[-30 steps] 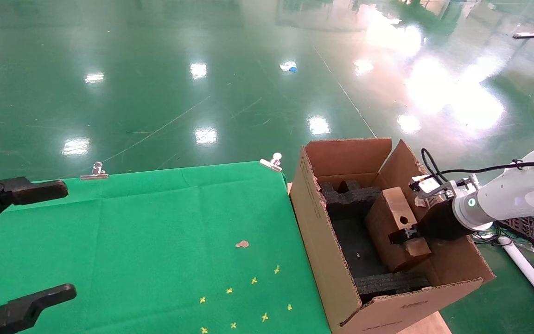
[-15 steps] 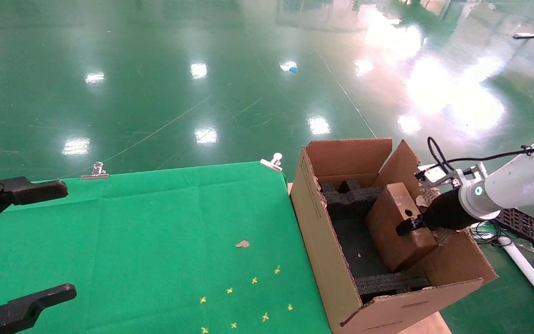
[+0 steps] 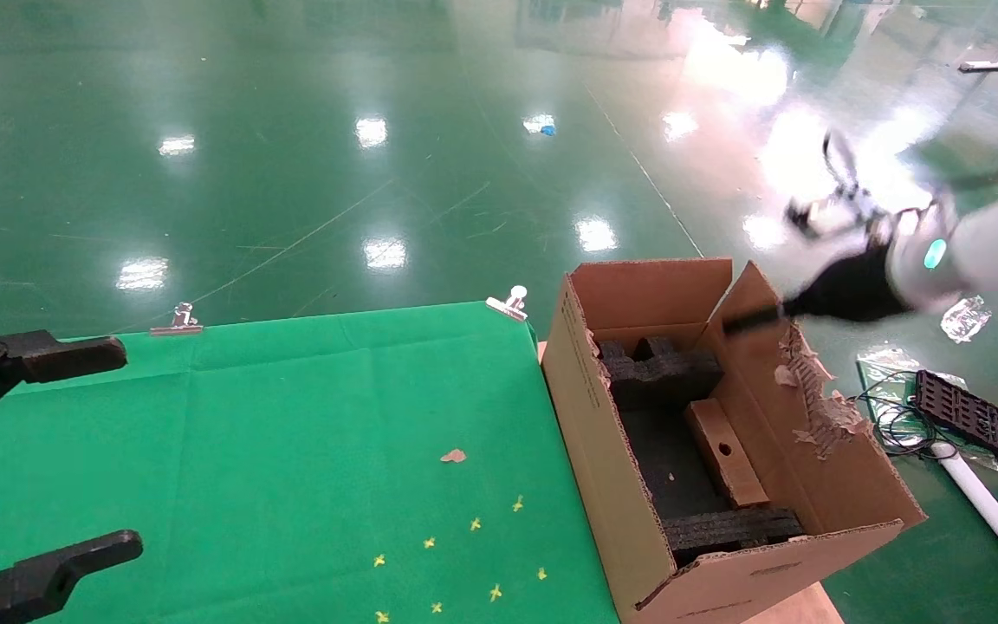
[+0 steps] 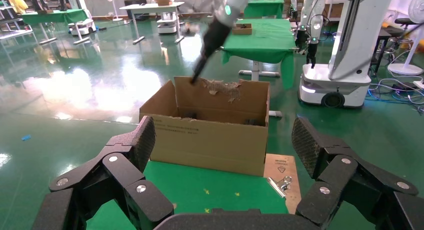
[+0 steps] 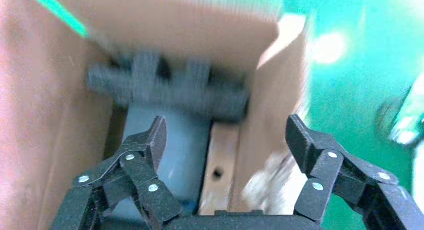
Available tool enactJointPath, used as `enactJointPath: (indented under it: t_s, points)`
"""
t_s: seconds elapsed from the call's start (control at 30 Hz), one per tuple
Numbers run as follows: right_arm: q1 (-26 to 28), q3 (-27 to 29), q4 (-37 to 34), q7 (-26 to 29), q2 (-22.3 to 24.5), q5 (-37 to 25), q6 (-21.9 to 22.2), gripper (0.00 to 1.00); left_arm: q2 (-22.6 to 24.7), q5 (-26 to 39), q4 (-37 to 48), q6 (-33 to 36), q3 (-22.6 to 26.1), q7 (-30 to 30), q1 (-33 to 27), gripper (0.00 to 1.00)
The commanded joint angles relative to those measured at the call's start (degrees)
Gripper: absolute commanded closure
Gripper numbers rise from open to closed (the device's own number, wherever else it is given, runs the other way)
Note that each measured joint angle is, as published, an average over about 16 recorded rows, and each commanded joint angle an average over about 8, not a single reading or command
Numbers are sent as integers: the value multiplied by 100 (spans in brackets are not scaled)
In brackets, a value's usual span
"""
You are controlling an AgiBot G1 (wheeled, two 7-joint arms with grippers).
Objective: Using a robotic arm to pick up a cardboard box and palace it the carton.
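The box (image 3: 727,451) lies inside the carton (image 3: 629,511) between foam pieces; the right gripper (image 5: 225,140), spread empty above, should rise clear of the torn flap.

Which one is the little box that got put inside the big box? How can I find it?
Find the big brown carton beside the green table. Inside, the small cardboard box lies along its right wall, between black foam pieces. It is brown, not black, with one round hole.
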Motion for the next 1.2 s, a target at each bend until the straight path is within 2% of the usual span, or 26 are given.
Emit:
enactJointPath:
  t_s: [0.03,0.17,0.3,0.47,0.63,0.8,1.2]
  points:
    - [327,32,148,-149,69,-23,6,0,0,0,0,0,0,0,0,0]
    - [907,131,722,-268,379,-51,3,0,0,-1,0,0,1,1,0,0]
    - [1251,221,1408,-262,755,-49,33,0,-1,-1,0,-1,2,1,0,0]
    - [1385,301,2168,-90,1167,-10,196,0,-1,-2,0,-1,2,1,0,0]
    - [1409,415,2562,1,1362,75,352,0,-1,-2,2,-3,2,2,0,0]
    - [1129,765,2832,-142,1394,258,301,0,-1,-3,3,-2,3,3,0,0]
    - [-169,2061,3412,-847,1245,873,-246,0,-1,-4,5,-2,5,4,-2,0]
